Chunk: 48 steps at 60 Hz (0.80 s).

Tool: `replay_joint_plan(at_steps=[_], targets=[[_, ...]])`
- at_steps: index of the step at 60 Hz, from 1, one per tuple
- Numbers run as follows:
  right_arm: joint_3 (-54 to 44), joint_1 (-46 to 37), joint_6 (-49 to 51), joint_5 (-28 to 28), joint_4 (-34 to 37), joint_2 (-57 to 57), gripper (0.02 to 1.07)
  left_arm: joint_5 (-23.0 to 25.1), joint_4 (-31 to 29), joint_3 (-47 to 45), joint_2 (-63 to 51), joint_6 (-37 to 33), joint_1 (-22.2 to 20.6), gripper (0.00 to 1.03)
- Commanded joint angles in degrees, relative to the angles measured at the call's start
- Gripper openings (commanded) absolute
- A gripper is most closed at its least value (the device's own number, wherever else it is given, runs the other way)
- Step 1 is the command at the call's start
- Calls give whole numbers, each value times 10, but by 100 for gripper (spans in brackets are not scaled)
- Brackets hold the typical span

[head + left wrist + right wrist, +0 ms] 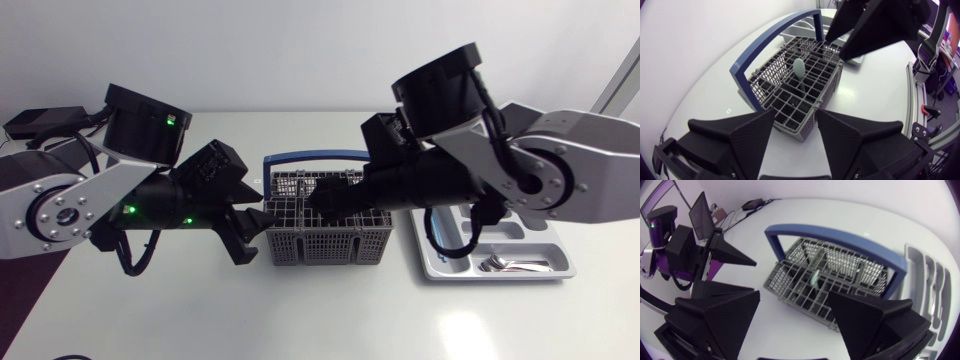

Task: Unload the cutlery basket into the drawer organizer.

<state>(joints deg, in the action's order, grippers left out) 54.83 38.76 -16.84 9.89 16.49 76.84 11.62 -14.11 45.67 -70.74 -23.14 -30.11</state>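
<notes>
One spoon (799, 67) stands in basket (325, 245); both jaws wide, holding nothing. Right jaws hang over basket; next, drop down, pinch spoon, carry to organizer (545, 272)

Head view high above the table (300, 310) — wrist views close, opposite sides of the shared basket (325, 245)

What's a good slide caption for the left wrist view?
Open left tool faces the cutlery basket holding a pale spoon; right tool hovers over its far end.
</notes>
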Motion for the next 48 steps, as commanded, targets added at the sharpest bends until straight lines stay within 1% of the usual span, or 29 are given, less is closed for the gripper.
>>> replay_joint_plan(at_steps=[1,9,19,22,25,30,38,43,45,48], targets=[[12,-5,-34,22,15,35,103,6,-3,-15,5,-12,6,59],[19,-9,-51,14,-6,56,102,6,-2,-14,3,-12,6,59],[57,-33,-84,21,5,103,101,8,-2,-14,3,-14,9,59],[69,-34,-92,21,11,119,97,9,-2,-15,3,-15,10,59],[76,-34,-100,21,12,129,95,10,-1,-15,2,-15,11,59],[88,-33,-111,18,16,142,89,13,0,-15,0,-16,15,59],[98,-29,-123,6,19,145,74,13,1,-15,-5,-18,18,59],[101,-26,-129,-22,20,145,57,13,4,-16,-7,-18,18,59],[102,-25,-130,-25,20,147,53,13,5,-17,-8,-18,18,59],[102,-24,-130,-29,19,149,49,13,6,-17,-9,-18,18,59]])
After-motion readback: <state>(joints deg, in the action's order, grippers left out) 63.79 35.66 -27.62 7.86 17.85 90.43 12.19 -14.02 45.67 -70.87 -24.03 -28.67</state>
